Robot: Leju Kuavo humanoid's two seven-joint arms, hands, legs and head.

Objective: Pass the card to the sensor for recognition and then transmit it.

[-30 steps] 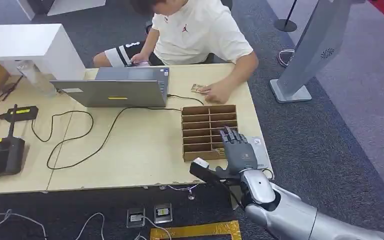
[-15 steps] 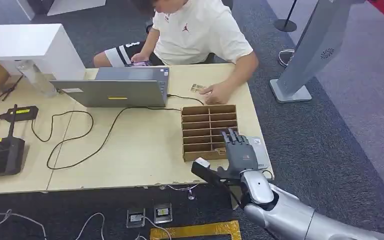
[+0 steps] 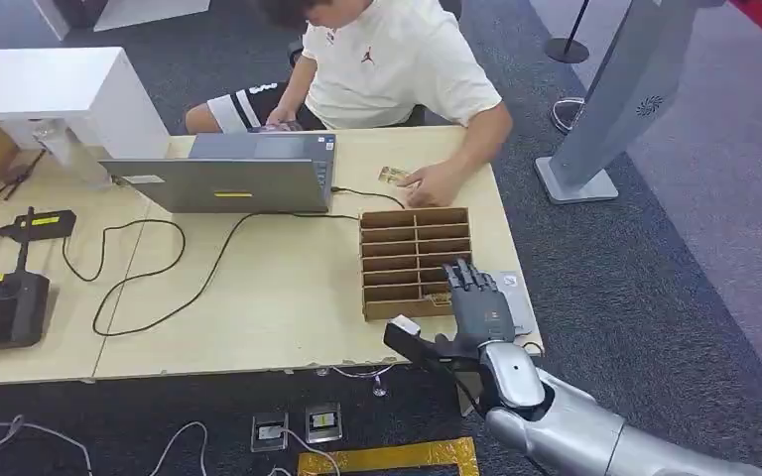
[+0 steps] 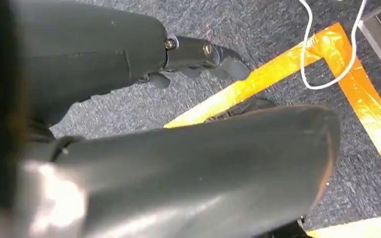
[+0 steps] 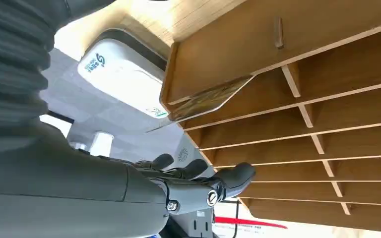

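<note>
My right hand (image 3: 477, 303) hovers with its fingers spread over the near right corner of the wooden slotted box (image 3: 397, 243), holding nothing. A patterned card (image 5: 209, 98) lies in the box's nearest slot with one end sticking out past the wall; in the head view the card (image 3: 438, 297) sits just left of my fingers. The flat white sensor (image 5: 121, 74) lies on the table right beside the box, and in the head view the sensor (image 3: 518, 297) is partly under my hand. My left hand (image 4: 188, 148) hangs over the carpet, holding nothing.
A person sits at the far side with a hand (image 3: 435, 183) on the table next to another card (image 3: 391, 175). A laptop (image 3: 228, 178), cables and black devices (image 3: 0, 307) lie to the left. Orange tape (image 4: 357, 89) marks the floor.
My right hand has drifted slightly back toward the near table edge and a little right. The person's hand stays by the far card.
</note>
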